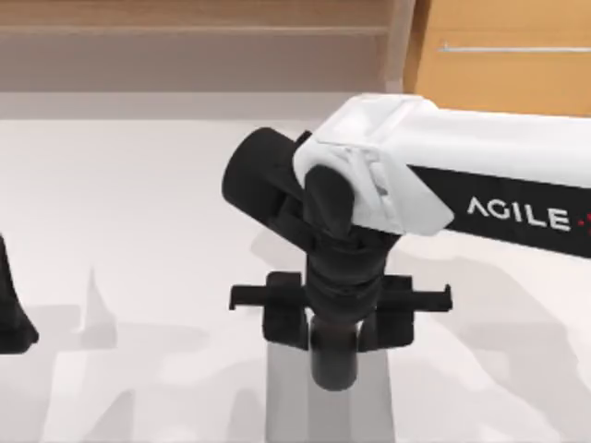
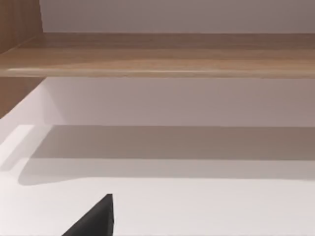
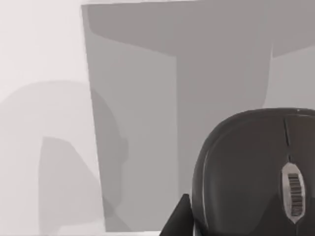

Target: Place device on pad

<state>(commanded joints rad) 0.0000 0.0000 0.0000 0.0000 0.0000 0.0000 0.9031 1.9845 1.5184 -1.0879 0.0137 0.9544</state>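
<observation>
The device [image 3: 251,172] is a dark grey mouse with a scroll wheel, seen close up in the right wrist view. One black fingertip [image 3: 178,217] presses against its side. The light grey pad [image 3: 138,123] lies directly beneath it. From above, my right gripper [image 1: 340,323] points down over the pad [image 1: 286,397] near the table's front middle, and the arm hides part of the device. The right gripper looks shut on the device. My left gripper [image 1: 11,314] stays parked at the table's left edge.
The white table [image 1: 138,231] extends around the pad. A wooden shelf [image 2: 157,54] and a cabinet [image 1: 508,55] stand along the back. My white right arm [image 1: 443,166] reaches in from the right across the middle.
</observation>
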